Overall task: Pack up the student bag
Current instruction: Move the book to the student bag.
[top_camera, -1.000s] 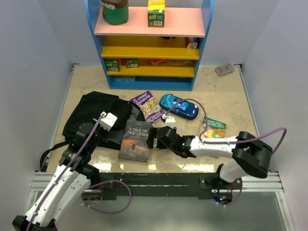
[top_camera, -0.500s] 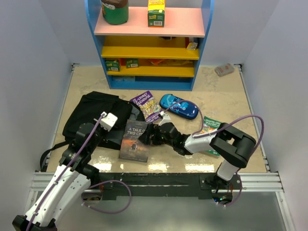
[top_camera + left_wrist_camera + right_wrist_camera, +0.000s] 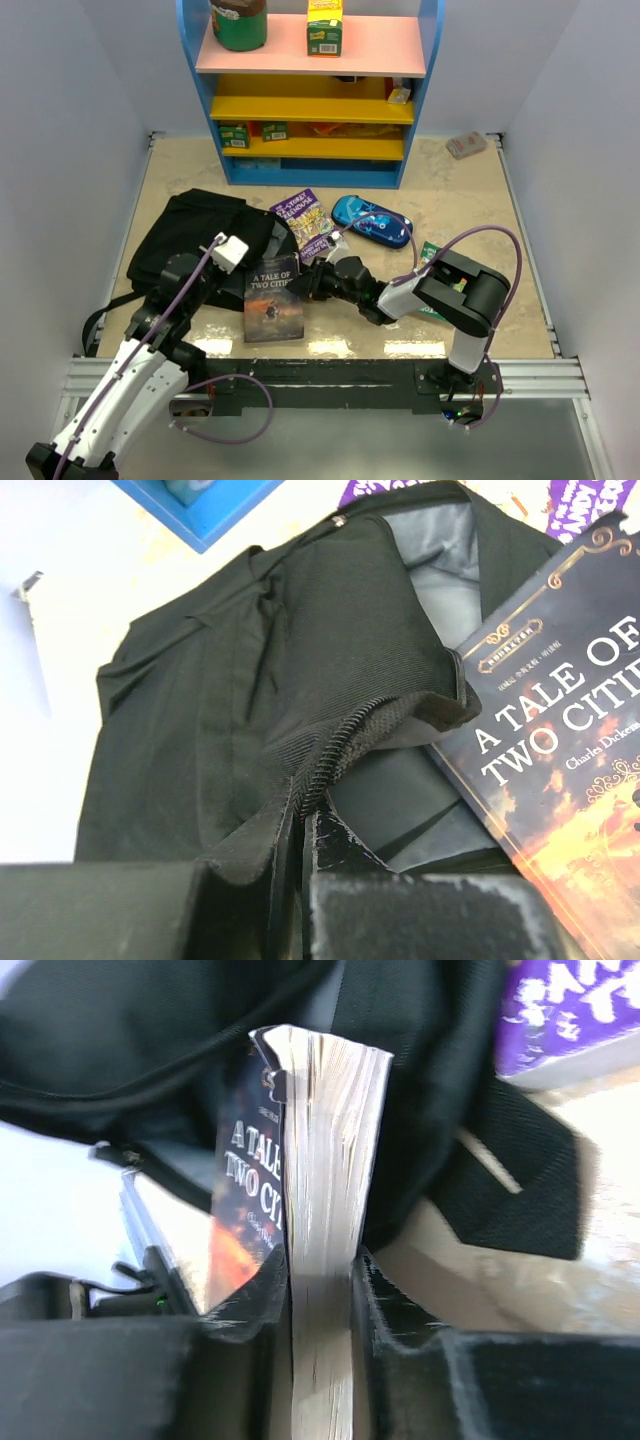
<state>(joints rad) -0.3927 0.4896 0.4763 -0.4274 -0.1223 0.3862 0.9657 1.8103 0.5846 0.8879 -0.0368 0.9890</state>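
The black backpack (image 3: 190,235) lay left of centre, its zipper lip (image 3: 370,725) pinched in the closed left gripper (image 3: 300,845). The right gripper (image 3: 318,1285) clamped the Tale of Two Cities paperback (image 3: 272,297) by its page edge at the bag's mouth; next, probably slide it leftward inside

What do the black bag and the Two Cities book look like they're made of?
Student bag: soft, matte black woven fabric, shown by the ribbed weave and folds, with a toothed zipper; lining looks smooth grey, likely synthetic. Book: paper pages, visible as a layered cream edge; cover printed card, seemingly a paperback.
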